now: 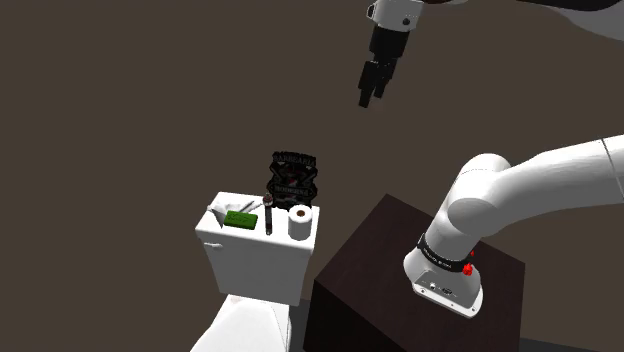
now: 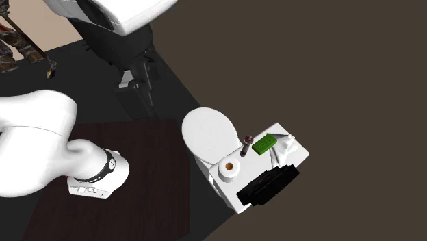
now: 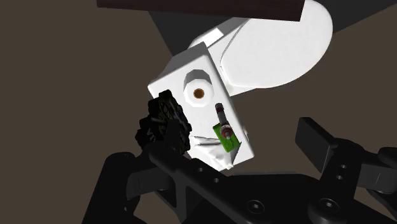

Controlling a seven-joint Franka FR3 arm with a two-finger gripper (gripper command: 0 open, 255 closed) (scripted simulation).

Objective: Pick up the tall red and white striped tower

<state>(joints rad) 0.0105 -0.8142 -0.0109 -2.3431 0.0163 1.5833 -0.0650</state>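
Observation:
The tower (image 1: 268, 214) is a thin upright rod with red and white bands, standing on the lid of a white toilet tank (image 1: 255, 258) between a green block and a paper roll. I also see the tower (image 2: 245, 145) from above in the second exterior view, and the tower (image 3: 221, 114) ahead of the fingers in the wrist view. My gripper (image 1: 372, 90) hangs high above the tank, toward the shoulder view's right, far from the tower. The gripper (image 3: 219, 149) is open, its fingers wide apart with nothing between them.
A toilet paper roll (image 1: 300, 222), a green block (image 1: 239, 218) and a white crumpled item share the tank lid. A black ornate object (image 1: 293, 178) stands at the tank's back edge. The toilet's white lid (image 2: 209, 130) lies in front. My dark stand (image 1: 380, 270) is beside the toilet.

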